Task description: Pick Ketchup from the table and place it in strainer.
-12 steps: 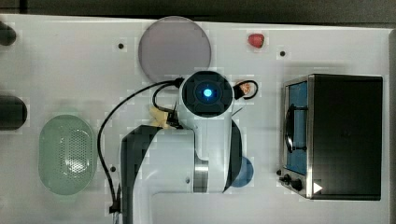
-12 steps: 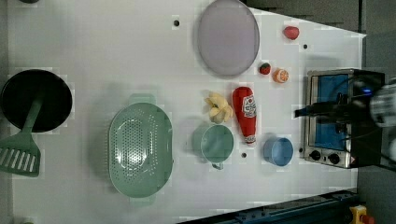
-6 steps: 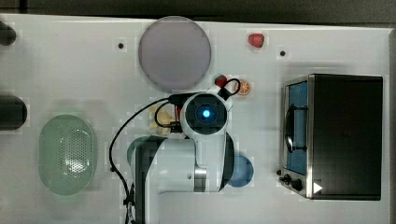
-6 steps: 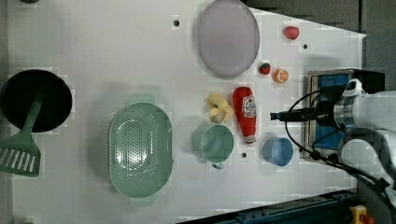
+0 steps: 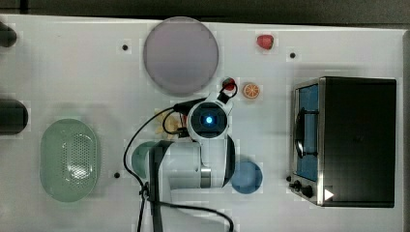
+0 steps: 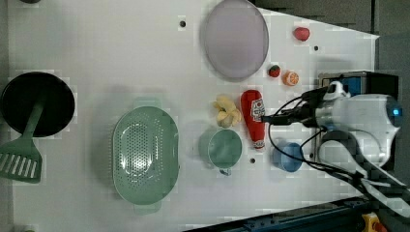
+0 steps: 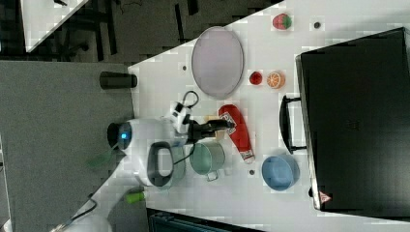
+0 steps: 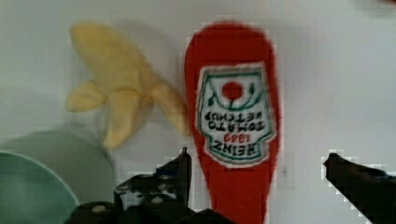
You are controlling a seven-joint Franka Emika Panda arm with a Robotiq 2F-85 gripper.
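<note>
Bottle position: Ketchup (image 6: 254, 119) lies flat on the table (image 6: 96, 48), between the yellow banana-like toy (image 6: 226, 111) on the left view's left and the gripper (image 6: 267, 119) at its right edge; the pale green cup (image 6: 222, 147) sits just below the toy
Bearing from tool: in the wrist view the Ketchup (image 8: 236, 126) runs up the gap between the two fingertips (image 8: 180, 168), so the gripper sits over it, one finger to each side
Long axis: runs from the plate (image 6: 235, 38) side toward the blue bowl (image 6: 287, 156), broad end nearest the plate, narrow end nearest the bowl; the fingers stand across it
Tool state: jaws wide apart, nothing held, no contact visible with the bottle
Destination: strainer (image 6: 145, 152) stands well apart, beyond the cup on the left view's left
Bottle appearance: red, elongated, tapering; white label with green edging and a red tomato mark, facing up
Judgement: a straight descent should suffice; the toy lies close beside one finger's path
</note>
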